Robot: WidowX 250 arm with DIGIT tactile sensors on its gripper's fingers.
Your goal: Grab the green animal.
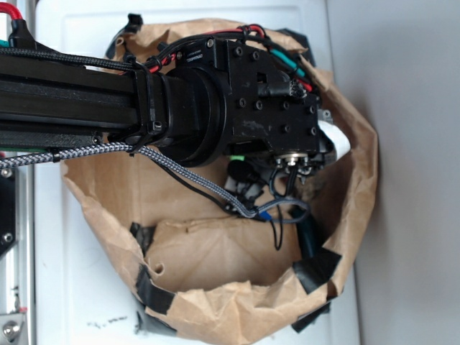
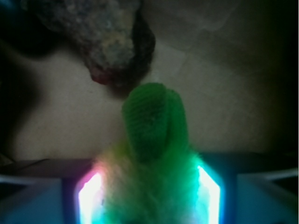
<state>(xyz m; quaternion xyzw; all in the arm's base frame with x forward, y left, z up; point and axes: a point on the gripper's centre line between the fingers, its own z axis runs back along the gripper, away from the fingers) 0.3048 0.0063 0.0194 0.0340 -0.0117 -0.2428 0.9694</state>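
Note:
In the wrist view the green animal (image 2: 152,126), a lime-green plush, fills the space between my gripper (image 2: 149,198). A stubby knitted limb sticks out ahead of the jaws. Both glowing finger pads (image 2: 89,196) press against its fuzzy sides, so the gripper is shut on it. In the exterior view the arm reaches down into a brown paper bag (image 1: 215,302). The black wrist block (image 1: 266,93) hides the fingers, and only a thin green sliver (image 1: 241,155) of the toy peeks out under it.
A brown lumpy rock (image 2: 103,37) lies just beyond the toy's limb on the bag floor. A white flat cable on my wrist sits by the bag's right wall. Black tape patches (image 1: 152,287) hold the crumpled bag rim, which walls in the arm on all sides.

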